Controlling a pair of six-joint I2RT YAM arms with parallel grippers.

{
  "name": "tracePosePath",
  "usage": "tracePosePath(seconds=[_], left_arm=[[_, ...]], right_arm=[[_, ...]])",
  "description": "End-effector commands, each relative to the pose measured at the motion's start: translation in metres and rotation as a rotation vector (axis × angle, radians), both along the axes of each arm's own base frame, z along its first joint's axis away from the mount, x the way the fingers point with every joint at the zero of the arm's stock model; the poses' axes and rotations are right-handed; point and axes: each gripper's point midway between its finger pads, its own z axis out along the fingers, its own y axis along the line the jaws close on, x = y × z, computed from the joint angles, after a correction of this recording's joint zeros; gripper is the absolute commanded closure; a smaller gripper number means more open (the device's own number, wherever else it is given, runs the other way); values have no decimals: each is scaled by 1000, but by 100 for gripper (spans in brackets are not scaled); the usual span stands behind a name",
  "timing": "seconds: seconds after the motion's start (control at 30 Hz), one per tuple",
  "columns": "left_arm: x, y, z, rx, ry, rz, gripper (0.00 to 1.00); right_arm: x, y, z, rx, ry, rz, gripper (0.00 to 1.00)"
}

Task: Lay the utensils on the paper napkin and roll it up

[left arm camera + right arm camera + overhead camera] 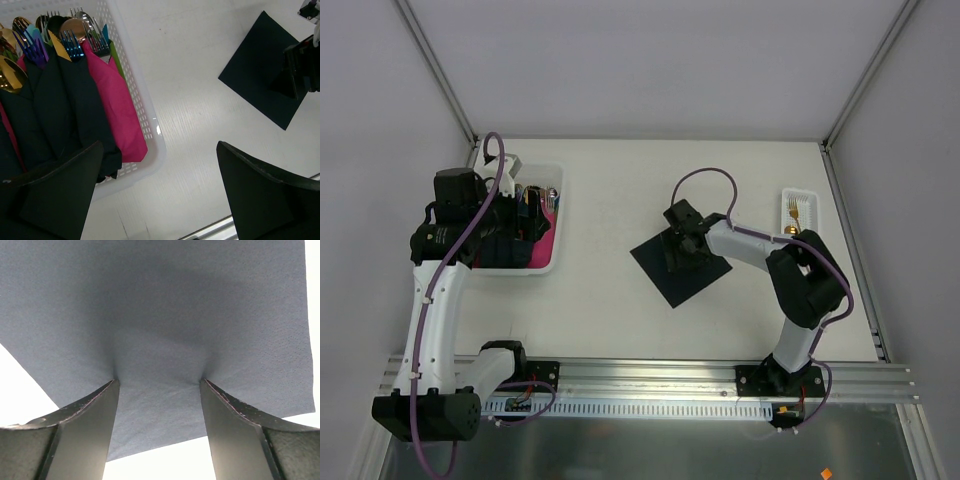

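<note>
The dark navy paper napkin [692, 277] lies flat as a diamond on the white table; it also shows in the left wrist view [252, 65]. My right gripper [678, 248] is open, both fingertips pressed down on the napkin [165, 315] near its middle. Gold-headed utensils [794, 213] lie in a small white tray [799, 194] at the right. My left gripper [515, 235] is open and empty above the white bin's [150, 120] near corner.
The white bin [558, 215] at the left holds dark and pink napkin rolls [112, 100] with assorted coloured cutlery [72, 45]. The metal rail [650, 378] runs along the table's near edge. Frame posts stand at the back corners.
</note>
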Motion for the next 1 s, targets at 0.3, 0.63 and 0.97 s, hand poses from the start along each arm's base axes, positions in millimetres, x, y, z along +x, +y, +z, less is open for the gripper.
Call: tracePosePath(seconds=[0.3,0.63,0.97], left_arm=[[-1,6,10,18,-37,23,1],[-2,6,9,23,-41,14,1],[-5,1,12,16,-57,-18,1]], right_arm=[[-15,21,9,0,29,38,31],[-17,19,5,-37,37,149,37],[-33,25,12,9,71,443,38]])
